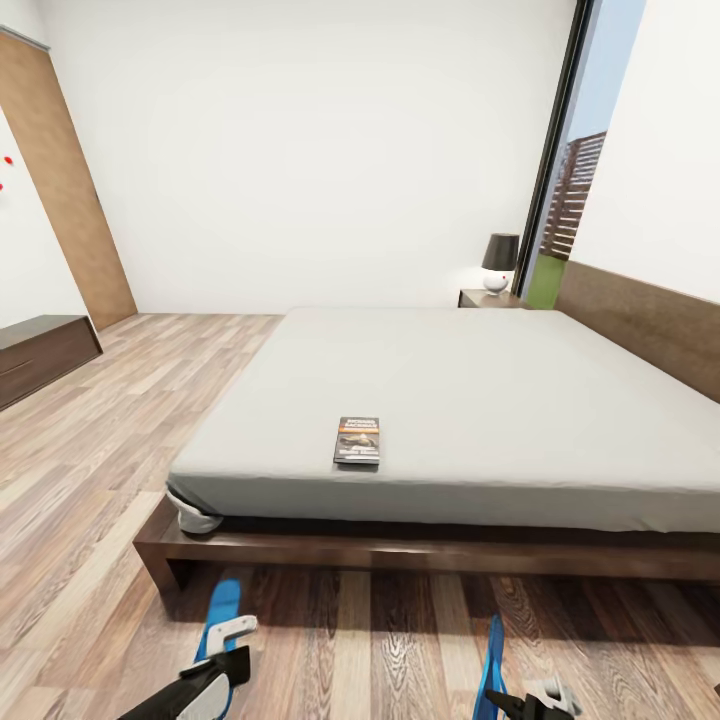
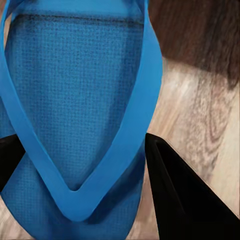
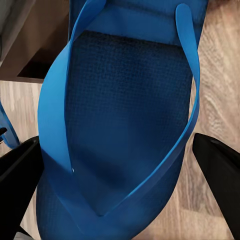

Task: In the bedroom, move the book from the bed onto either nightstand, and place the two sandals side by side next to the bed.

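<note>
The book (image 1: 357, 441) lies flat on the bed (image 1: 450, 390), near the mattress edge closest to me. A nightstand (image 1: 487, 298) stands at the bed's far corner by the headboard. Two blue sandals hang low over the floor just in front of the bed frame. My left gripper (image 1: 222, 645) is shut on the left sandal (image 1: 222, 605); in the left wrist view its fingers (image 2: 185, 200) press the sides of the sandal (image 2: 80, 100). My right gripper (image 1: 520, 700) is shut on the right sandal (image 1: 492, 655), which the right wrist view shows as a sandal (image 3: 125, 125) held between dark fingers (image 3: 17, 185).
A lamp (image 1: 499, 260) with a dark shade stands on the nightstand. A low dark dresser (image 1: 40, 355) sits against the left wall, beside a wooden door panel (image 1: 70, 200). A tall window (image 1: 575, 200) is behind the nightstand. Wood-plank floor (image 1: 110, 450) stretches left of the bed.
</note>
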Controlling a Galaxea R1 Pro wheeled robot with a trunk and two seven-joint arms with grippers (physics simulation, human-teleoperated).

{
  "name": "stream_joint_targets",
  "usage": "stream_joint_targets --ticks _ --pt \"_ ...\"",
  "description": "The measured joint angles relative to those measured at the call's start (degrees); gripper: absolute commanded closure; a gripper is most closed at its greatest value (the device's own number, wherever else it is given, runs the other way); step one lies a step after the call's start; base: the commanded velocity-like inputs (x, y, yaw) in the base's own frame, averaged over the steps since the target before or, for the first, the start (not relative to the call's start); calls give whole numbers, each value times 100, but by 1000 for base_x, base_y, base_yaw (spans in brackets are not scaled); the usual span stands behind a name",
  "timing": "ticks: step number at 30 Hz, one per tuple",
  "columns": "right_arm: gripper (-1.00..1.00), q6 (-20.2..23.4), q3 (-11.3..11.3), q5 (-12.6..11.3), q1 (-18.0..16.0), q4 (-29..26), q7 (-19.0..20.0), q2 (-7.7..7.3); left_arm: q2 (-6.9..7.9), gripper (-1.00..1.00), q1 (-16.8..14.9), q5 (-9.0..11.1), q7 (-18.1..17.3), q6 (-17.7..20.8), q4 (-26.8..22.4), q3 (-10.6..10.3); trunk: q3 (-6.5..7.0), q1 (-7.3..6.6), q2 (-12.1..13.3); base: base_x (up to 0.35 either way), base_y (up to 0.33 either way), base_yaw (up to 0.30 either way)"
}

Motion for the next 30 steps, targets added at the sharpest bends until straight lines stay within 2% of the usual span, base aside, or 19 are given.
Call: stream_joint_targets --ticks 4,8,10,14,19,30 --pt "100 0 -1 0 -2 -3 0 -12 40 100 -181 -66 91 208 27 -11 0 0 0 0 0 0" --pt "100 1 -2 -1 -2 -4 0 -17 200 100 -228 -265 116 222 78 -23 0 0 0 0 0 0" --pt "100 -1 -2 -1 -4 -1 0 -13 237 100 -232 -294 112 185 126 -26 0 0 0 0 0 0" --pt "100 -7 -1 0 -2 -4 -2 -15 290 100 -235 -308 100 -145 173 -26 0 0 0 0 0 0" --pt "100 -4 -1 0 -1 -3 0 -16 312 100 -234 -316 112 -227 172 -38 0 0 0 0 0 0" --pt "100 -1 0 4 -1 -5 0 -18 300 100 -234 -302 115 -221 173 -42 -197 241 -440 0 0 0"
